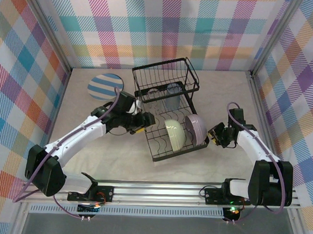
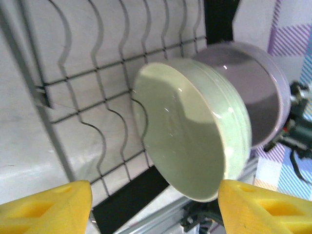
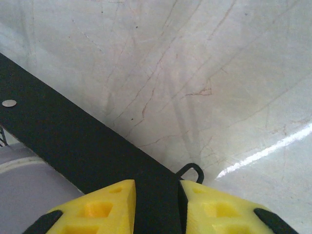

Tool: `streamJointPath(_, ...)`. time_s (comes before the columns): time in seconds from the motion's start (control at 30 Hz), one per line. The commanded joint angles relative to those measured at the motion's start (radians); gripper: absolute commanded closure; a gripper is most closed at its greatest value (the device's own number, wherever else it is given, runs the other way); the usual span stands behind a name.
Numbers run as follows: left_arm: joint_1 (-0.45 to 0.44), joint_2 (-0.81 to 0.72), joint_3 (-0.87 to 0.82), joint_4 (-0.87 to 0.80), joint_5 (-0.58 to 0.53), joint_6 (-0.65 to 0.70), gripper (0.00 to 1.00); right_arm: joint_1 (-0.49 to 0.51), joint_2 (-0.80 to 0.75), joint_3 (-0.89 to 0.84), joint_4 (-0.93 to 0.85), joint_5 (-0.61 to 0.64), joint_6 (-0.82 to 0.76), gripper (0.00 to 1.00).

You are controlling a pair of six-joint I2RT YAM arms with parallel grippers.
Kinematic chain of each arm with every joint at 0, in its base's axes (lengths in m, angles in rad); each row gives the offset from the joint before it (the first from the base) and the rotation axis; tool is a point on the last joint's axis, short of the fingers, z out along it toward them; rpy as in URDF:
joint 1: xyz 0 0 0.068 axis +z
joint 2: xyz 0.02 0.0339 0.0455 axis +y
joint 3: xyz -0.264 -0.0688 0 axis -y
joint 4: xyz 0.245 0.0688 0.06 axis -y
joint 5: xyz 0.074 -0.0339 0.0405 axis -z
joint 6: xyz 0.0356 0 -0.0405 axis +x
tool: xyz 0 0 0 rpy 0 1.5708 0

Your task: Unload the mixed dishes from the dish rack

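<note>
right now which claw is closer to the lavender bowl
Right. The right claw sits just off the lavender bowl's right side, at the dish rack's edge. The left claw is across the rack, left of the pale green bowl.

The right gripper's (image 3: 157,207) yellow fingers (image 3: 97,209) are hovering slightly apart over the dish rack's (image 3: 73,141) black edge, beside the lavender bowl (image 3: 24,195)
</note>
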Motion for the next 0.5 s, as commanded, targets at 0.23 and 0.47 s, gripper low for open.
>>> streamJointPath(0.23, -0.136, 0.127, -0.016, 0.307, 0.054, -0.09, 0.34, -0.009, 0.117, 0.023, 0.013, -0.12, -0.114, 0.69)
streamJointPath(0.47, -0.157, 0.223, -0.011, 0.438, 0.078, -0.148, 0.37, -0.008, 0.156, 0.034, 0.034, -0.175, -0.131, 0.69)
